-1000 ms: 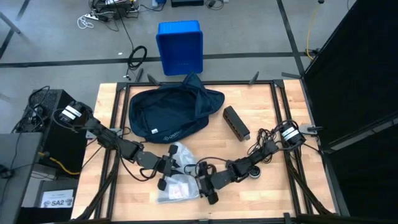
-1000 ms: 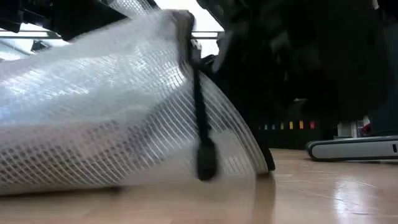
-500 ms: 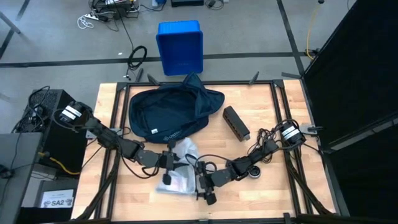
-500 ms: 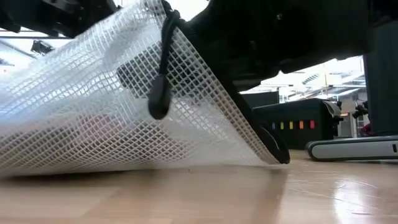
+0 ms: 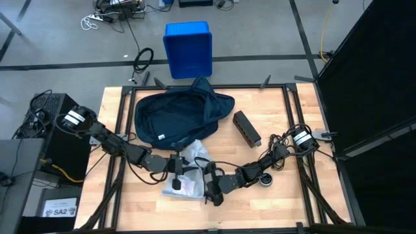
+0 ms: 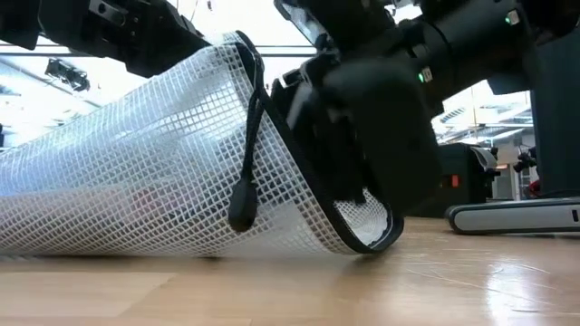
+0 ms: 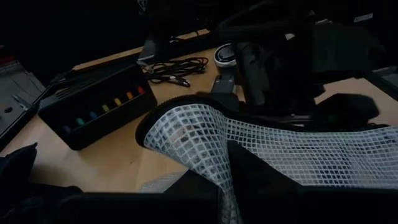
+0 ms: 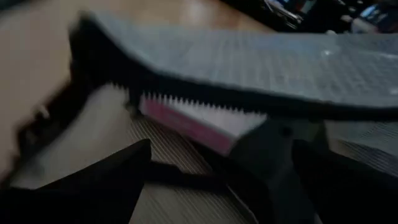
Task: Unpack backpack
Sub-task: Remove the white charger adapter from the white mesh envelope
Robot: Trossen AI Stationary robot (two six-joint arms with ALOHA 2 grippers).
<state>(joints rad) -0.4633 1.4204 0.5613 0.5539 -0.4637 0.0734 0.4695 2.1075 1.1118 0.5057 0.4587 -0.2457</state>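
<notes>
Backpack (image 5: 177,116) lies at the desk's far edge. Mesh pouch (image 5: 187,170), already out, sits near the front edge. Left gripper (image 5: 175,174) pinches its rim; right gripper (image 5: 209,185) stands spread at its mouth. Next move, likely: reach inside for contents.

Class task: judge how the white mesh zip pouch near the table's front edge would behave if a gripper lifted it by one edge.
The mesh pouch probably flops: its wall curves and sags where the left gripper pinches it. It likely weighs little, being thin see-through netting with flat contents. Its dangling zipper pull would likely swing.
</notes>
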